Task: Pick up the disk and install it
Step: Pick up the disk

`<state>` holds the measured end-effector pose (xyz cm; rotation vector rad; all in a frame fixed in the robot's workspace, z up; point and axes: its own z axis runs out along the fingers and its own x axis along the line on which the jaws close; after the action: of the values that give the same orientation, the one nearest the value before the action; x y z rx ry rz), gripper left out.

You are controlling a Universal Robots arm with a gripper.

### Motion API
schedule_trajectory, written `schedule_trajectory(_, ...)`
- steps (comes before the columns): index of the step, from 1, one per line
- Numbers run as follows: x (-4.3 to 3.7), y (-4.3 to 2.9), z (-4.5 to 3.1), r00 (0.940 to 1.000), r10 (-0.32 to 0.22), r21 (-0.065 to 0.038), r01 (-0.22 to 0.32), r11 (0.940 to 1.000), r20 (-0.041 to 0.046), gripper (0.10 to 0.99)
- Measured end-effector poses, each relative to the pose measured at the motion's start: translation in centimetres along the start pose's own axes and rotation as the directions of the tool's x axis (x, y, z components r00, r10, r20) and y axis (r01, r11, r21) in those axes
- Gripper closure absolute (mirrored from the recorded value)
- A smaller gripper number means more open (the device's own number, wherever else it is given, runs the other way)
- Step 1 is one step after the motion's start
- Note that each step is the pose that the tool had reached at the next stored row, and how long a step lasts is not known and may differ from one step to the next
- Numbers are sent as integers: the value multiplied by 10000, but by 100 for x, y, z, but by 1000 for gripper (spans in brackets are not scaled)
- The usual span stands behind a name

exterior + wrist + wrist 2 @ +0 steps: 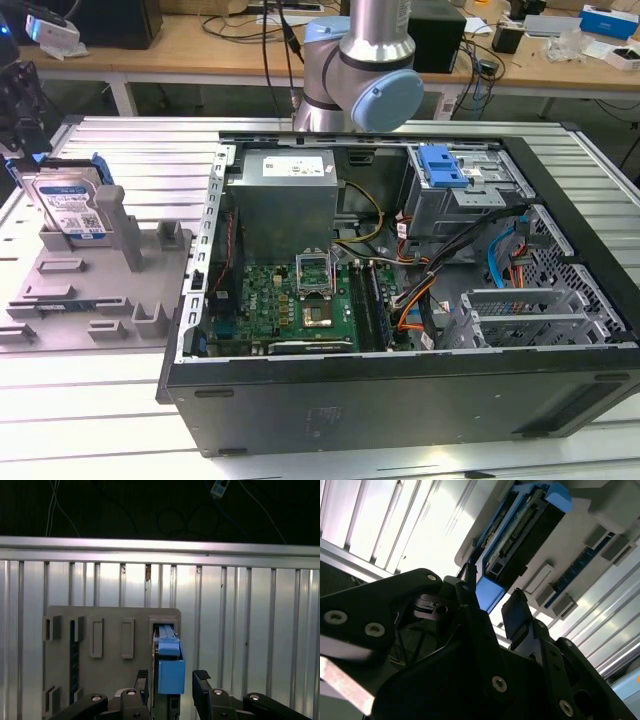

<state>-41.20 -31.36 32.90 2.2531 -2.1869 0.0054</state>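
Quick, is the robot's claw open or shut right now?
Gripper: open, its fingers either side of the disk, not clamped.

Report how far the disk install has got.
Nothing finished: the disk stands upright in the grey holder, not lifted. In hand: the gripper is open, straddling the disk's blue frame. Not yet done: the grasp, and the install in the computer case.

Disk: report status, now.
Gripper open, straddling disk. Disk upright in grey holder, not lifted. Nothing seen in the way.
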Motion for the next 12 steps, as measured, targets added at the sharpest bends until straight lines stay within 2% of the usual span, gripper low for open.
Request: schedule_trajectory(12, -1, 11, 89, 10000, 0, -1, 0, 10000, 0, 604)
